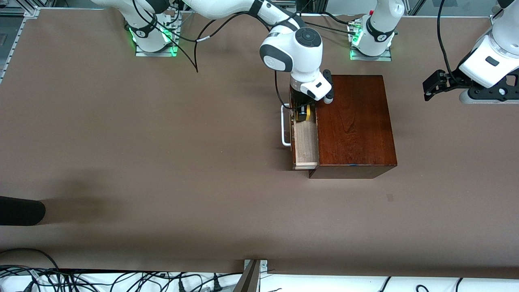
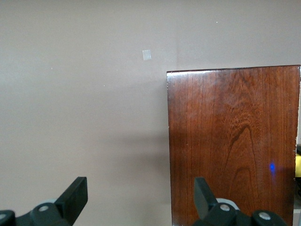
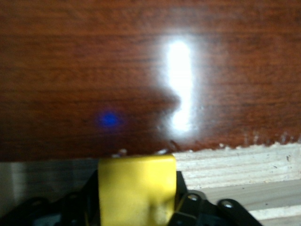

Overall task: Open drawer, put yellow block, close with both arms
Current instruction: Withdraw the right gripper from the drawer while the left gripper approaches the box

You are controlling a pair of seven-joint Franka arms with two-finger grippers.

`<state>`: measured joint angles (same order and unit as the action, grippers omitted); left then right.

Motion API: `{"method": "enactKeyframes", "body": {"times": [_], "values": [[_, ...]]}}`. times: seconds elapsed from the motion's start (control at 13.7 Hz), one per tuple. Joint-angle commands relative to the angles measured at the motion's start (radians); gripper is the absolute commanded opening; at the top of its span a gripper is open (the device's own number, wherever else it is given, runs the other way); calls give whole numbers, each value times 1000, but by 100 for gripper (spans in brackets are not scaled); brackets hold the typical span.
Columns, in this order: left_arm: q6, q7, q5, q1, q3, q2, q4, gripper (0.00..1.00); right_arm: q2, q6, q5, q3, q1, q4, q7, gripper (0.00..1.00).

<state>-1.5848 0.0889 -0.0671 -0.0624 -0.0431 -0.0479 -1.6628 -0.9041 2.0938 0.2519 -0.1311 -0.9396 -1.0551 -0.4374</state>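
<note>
Front view: right gripper [image 1: 303, 113] sits down in the drawer [image 1: 305, 144], yellow block [image 1: 302, 114] between its fingers, grip unclear; left gripper [image 1: 433, 86] waits spread, off the box's end.

I see the box [image 1: 354, 121] right of frame centre, its drawer [image 1: 305, 142] pulled out toward the right arm's end. The yellow block [image 1: 303, 113] sits in the drawer's upper part, under the right gripper [image 1: 302, 112]. The left gripper [image 1: 434, 85] hangs at the upper right.

You have a brown table [image 1: 162, 162] with the wooden box [image 1: 354, 121] right of centre and a black object [image 1: 20, 211] at the left edge.
</note>
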Motion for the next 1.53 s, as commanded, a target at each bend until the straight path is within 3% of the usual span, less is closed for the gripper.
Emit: {"method": "enactKeyframes", "body": {"times": [0.0,0.37,0.66,0.95,1.24,1.46], "values": [[25,-9,26,0,2,2,25,100,-15,-21,17,-7,1,33,-7,100],[25,-9,26,1,2,2,25,100,39,-119,-42,-12,10,93,-1,100],[25,-18,15,-2,0,14,26,100,154,-156,-94,1,71,93,0,100],[89,-56,33,-11,-50,36,49,100,232,-156,-111,-7,261,93,-3,100],[98,-479,101,-36,-135,111,58,100,304,-217,-140,1,444,89,-3,100],[48,-765,225,-37,-224,257,86,100,355,-296,-290,19,608,86,17,100]]}}
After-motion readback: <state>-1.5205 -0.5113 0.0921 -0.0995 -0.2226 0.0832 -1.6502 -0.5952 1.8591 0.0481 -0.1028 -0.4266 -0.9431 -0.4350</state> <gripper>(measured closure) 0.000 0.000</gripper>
